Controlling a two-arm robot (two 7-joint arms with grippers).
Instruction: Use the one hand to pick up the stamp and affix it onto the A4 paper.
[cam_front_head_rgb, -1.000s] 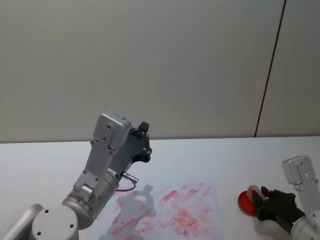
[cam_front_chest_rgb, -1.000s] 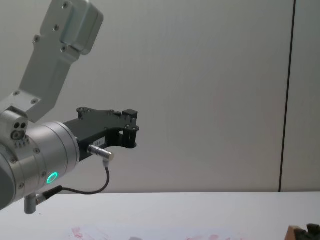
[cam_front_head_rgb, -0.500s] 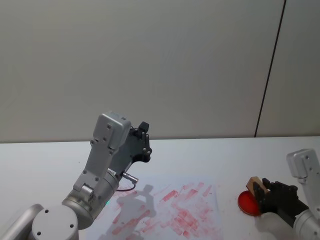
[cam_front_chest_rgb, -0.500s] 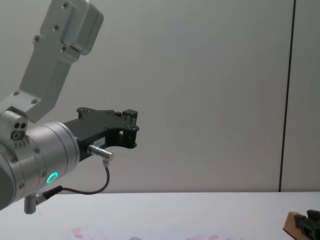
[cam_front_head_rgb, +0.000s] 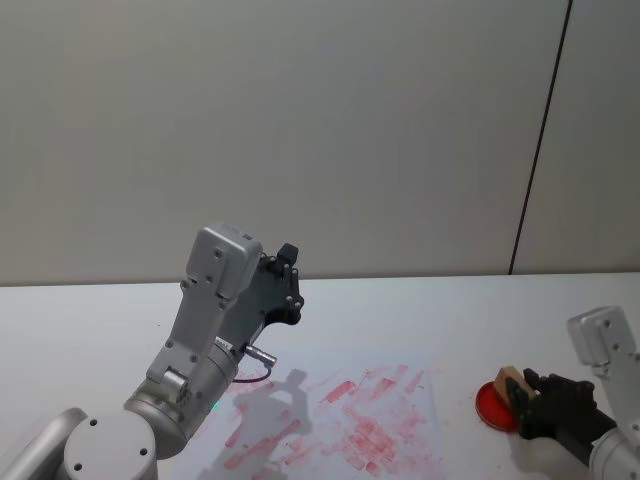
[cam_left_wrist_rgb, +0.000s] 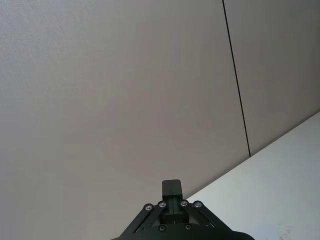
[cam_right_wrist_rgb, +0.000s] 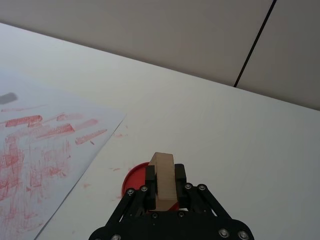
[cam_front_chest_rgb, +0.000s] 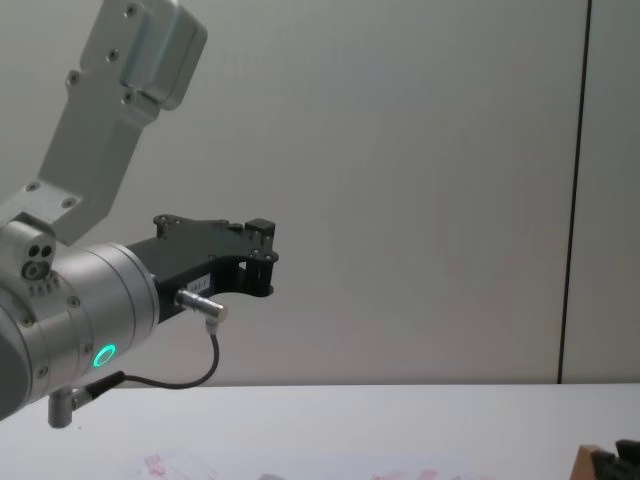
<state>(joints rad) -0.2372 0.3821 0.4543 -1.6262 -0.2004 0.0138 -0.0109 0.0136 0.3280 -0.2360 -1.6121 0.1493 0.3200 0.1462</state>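
The right gripper (cam_front_head_rgb: 522, 393), a black pincer with dark fingers on a pale grey-white arm link, sits low at the right edge of the plain white tabletop (cam_front_head_rgb: 420, 310) in the head view. Its fingers are pinched on the two sides of the small light-brown wooden stamp (cam_right_wrist_rgb: 164, 177), which stands upright between them with its top clear of the fingertips. The stamp is at the near right edge of a round red ink pad (cam_front_head_rgb: 492, 406); I cannot tell whether its underside touches the pad. In the chest view a corner of the stamp and the dark fingers show at the lower right corner. The flat white sheet of A4 paper (cam_front_head_rgb: 340, 420), covered in pinkish-red smudges, lies on the tabletop to the left of the pad, near it but apart, with a few red flecks on the bare table between them. The left gripper (cam_left_wrist_rgb: 171, 186), black on a large silver cylindrical wrist with a green ring light, is held high above the left part of the paper, pointing towards the grey wall (cam_front_head_rgb: 320, 130), its two fingers pressed together with nothing between them.
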